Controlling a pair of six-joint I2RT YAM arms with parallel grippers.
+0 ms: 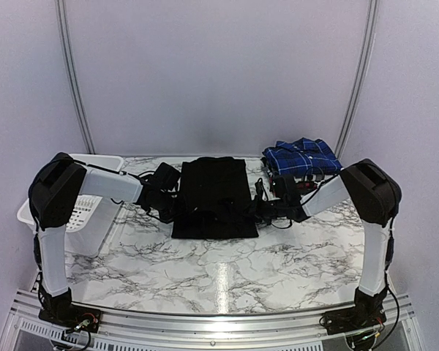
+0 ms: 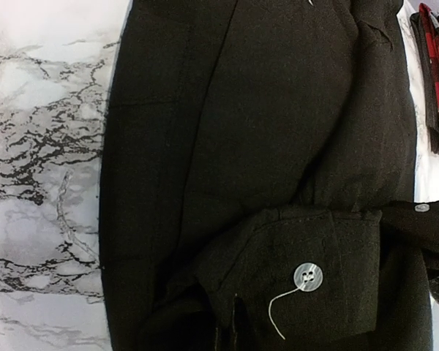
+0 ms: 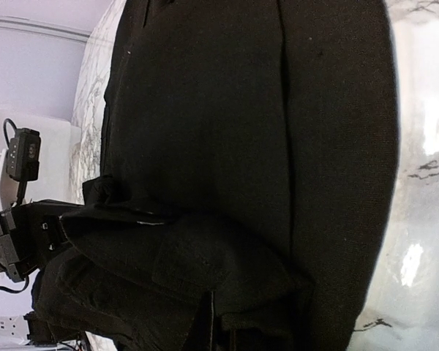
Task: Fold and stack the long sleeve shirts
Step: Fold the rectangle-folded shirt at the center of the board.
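The black long-sleeve shirt [image 1: 214, 196] lies as a narrow folded rectangle in the middle of the marble table [image 1: 227, 270]. My left gripper [image 1: 177, 208] is at its left edge and my right gripper [image 1: 258, 209] at its right edge, both low near the front half. In the left wrist view the shirt [image 2: 263, 131] fills most of the frame, and a cuff with a white button [image 2: 308, 277] lies over the left gripper [image 2: 231, 333], which is shut on the cloth. In the right wrist view the right gripper [image 3: 219, 330] is shut on a raised fold of the shirt [image 3: 278, 110].
A stack of folded plaid shirts, blue-and-white on top [image 1: 301, 156], sits at the back right; its red and black edges show in the left wrist view [image 2: 437, 73]. A white plastic basket [image 1: 84, 212] stands at the left edge. The left arm's camera [image 3: 22, 153] shows beyond the shirt.
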